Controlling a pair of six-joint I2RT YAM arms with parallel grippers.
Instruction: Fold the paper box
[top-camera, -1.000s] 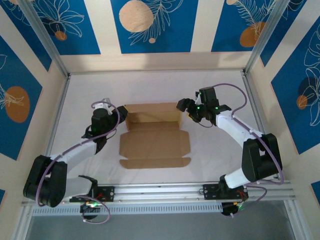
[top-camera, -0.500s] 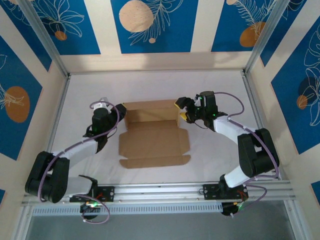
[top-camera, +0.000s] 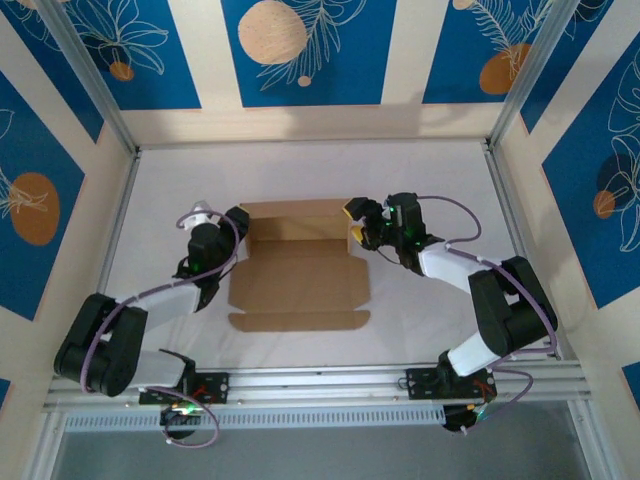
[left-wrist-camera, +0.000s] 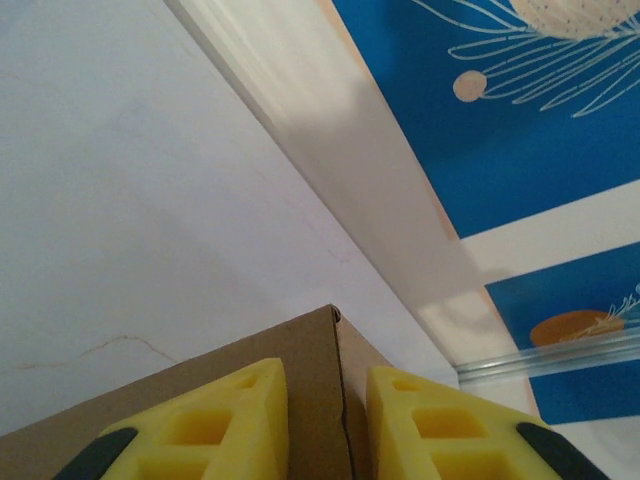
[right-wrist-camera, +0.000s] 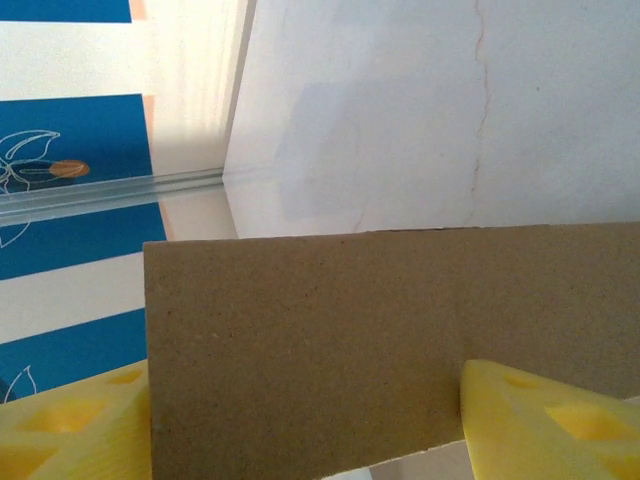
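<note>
Along the lower edge of the top view, both arm bases sit on the rail (top-camera: 320, 382). Just above it the paper box (top-camera: 300, 285) lies in the middle of the worktop (top-camera: 440, 180), its near flaps flat and its far panel standing. At that panel's left end my left hand (top-camera: 238, 222) is narrow, pinched on the cardboard corner. At the right end my right hand (top-camera: 357, 226) stands wide, with a flap lying across its gap, not clamped as far as I can see.

My worry is that if the left pulls alone, the light sheet may skate or twist on the smooth worktop. The unheld right flap could also spring back or crease off its score.

Farther up, the blue-patterned back wall (top-camera: 300, 50) and the right corner post (top-camera: 522, 90) close off the space, with open worktop between them and the arms.
</note>
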